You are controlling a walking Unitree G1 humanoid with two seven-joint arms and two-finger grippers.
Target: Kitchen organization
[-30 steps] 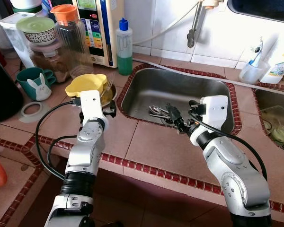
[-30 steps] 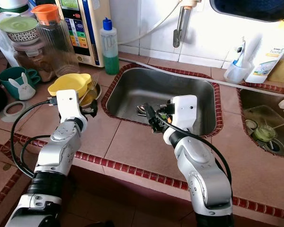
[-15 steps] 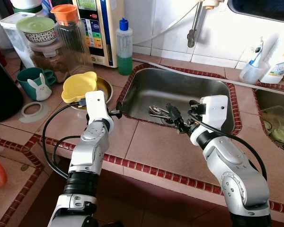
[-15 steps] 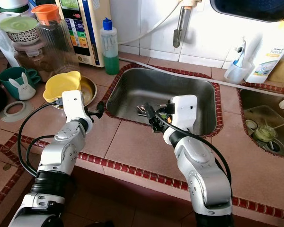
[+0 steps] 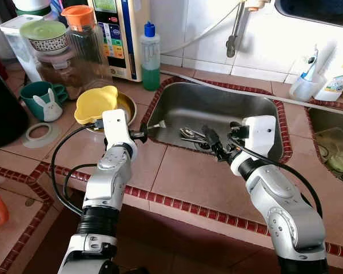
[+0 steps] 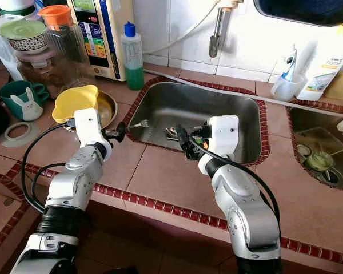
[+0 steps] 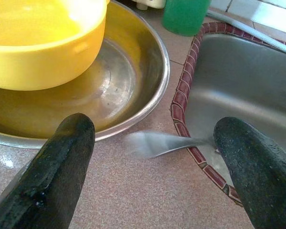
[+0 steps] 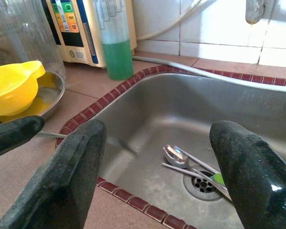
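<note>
Left gripper [image 7: 152,167] stood at the near-left corner of the sink [image 5: 217,105], fingers spread wide with nothing between them. A fork [image 7: 157,142], blurred with motion, lay across the red-tiled rim just ahead of those fingers, tines out over the basin; the left eye view placed it [image 5: 156,124] at the sink's left wall. Half a second earlier the fork was not visible there and the gripper sat slightly further back, so the fork had just been let go and was tipping or sliding into the sink. A second ago that arm was at the steel bowl [image 5: 127,108] holding the yellow bowl [image 5: 97,101], where a fork had rested; the bowl now showed none. Judged: the fork was on its way to the spoon [image 8: 176,153] and other cutlery at the drain, so this piece looked nearly sorted, provided it cleared the rim. Right gripper [image 8: 157,171] hovered over the sink's near edge, fingers apart and holding nothing, unchanged across all three moments.
</note>
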